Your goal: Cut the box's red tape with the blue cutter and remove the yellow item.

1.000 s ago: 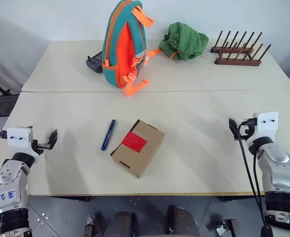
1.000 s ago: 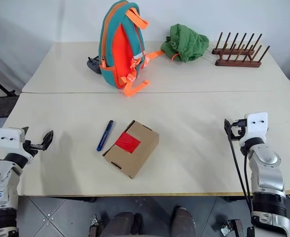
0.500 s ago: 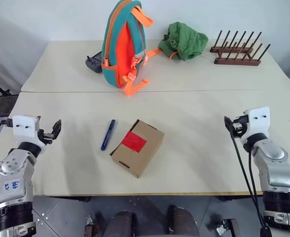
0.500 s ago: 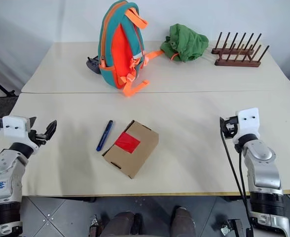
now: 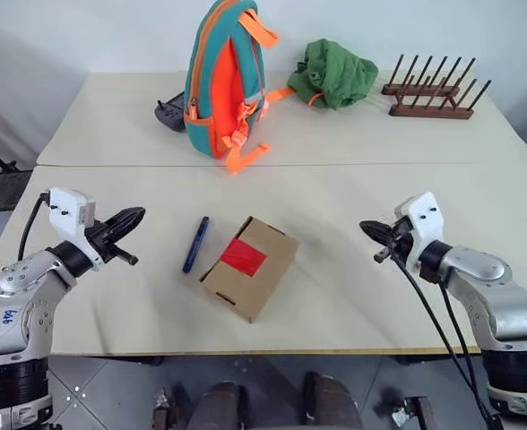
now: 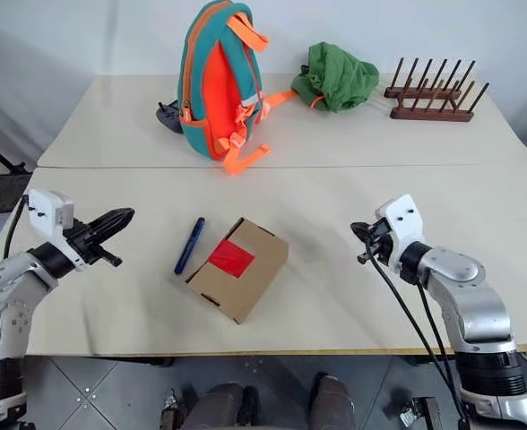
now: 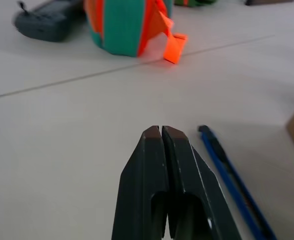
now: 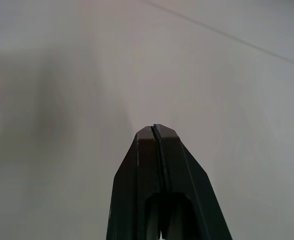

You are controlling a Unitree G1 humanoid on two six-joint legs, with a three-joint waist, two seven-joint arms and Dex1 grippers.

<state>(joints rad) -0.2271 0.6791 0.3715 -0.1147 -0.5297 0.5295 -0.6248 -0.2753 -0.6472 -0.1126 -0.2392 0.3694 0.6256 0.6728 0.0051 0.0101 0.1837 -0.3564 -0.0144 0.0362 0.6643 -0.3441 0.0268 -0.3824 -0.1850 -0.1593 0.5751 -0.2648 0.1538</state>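
while both arms reach in over the counter [image 5: 335, 193], you can see that your left end effector [image 5: 136, 214] is clenched, its two black fingers [image 7: 159, 150] pressed flat together with nothing between them. it hangs above the counter to the left of the blue cutter [image 5: 196, 244], apart from it and pointing toward it. in the left wrist view the cutter lies just beside the closed tips, not touched by them.

your right end effector [image 5: 365, 227] is clenched too, fingers [image 8: 154, 145] meeting along a thin seam and gripping nothing. it sits to the right of the box [image 5: 250, 267], well apart from it, pointing in toward the middle of the counter with bare surface ahead of it.

the box lies near the front middle of the counter, turned at an angle, flaps shut, with the red tape [image 5: 244, 257] whole across its top seam. the cutter lies flat just left of the box, near it but not touching. nothing yellow shows outside the closed box.

at the back of the counter stand an orange-and-teal backpack [image 5: 223, 81], a dark gadget [image 5: 171, 116] beside it, a green cloth bundle [image 5: 337, 74] and a wooden rack [image 5: 429, 90].
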